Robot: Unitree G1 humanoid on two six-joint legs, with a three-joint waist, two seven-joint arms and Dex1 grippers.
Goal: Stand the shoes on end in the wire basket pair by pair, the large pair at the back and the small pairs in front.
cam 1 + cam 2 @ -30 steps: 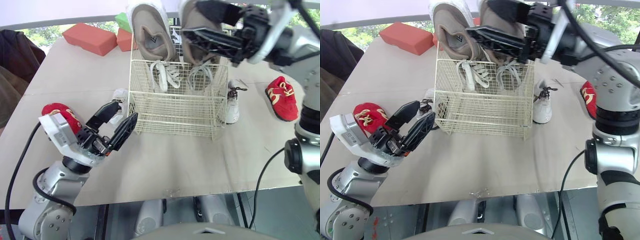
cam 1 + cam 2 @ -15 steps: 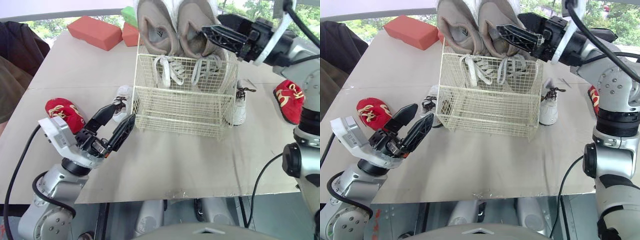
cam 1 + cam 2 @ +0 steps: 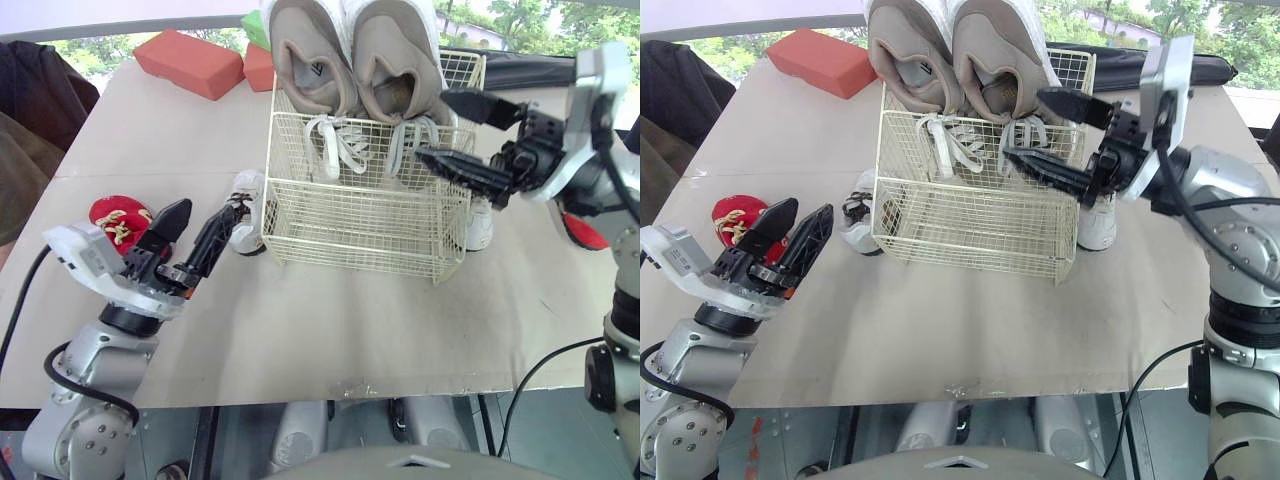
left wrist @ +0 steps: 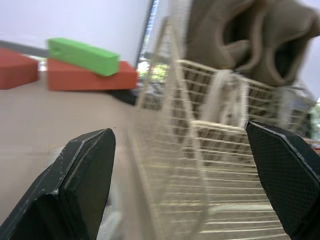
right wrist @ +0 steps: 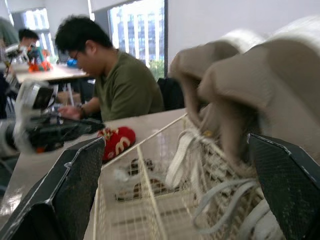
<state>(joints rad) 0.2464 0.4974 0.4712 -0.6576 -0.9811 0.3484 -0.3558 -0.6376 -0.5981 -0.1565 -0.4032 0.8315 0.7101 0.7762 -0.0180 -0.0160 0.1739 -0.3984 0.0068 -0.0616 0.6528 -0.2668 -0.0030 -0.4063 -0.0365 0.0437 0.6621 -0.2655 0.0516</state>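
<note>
Left claw (image 3: pixel 208 210): open and empty, over the worktop (image 3: pixel 330 320) left of the wire basket (image 3: pixel 350 215). Right claw (image 3: pixel 432 125): also open and empty, at the basket's right wall.

The large tan pair (image 3: pixel 355 55) stands on end in the basket's back part, laces hanging beside my right fingers.

One small white shoe (image 3: pixel 245 197) lies just beside the basket's left wall, between it and my left claw. The other white shoe (image 3: pixel 480 222) lies by the right wall.

One red shoe (image 3: pixel 115 215) lies beside my left wrist, and another red shoe (image 3: pixel 585 232) is partly hidden behind my right arm.

Red blocks (image 3: pixel 188 65) and a green block (image 4: pixel 82 56) lie at the far edge. A person (image 5: pixel 120 85) sits beyond.
</note>
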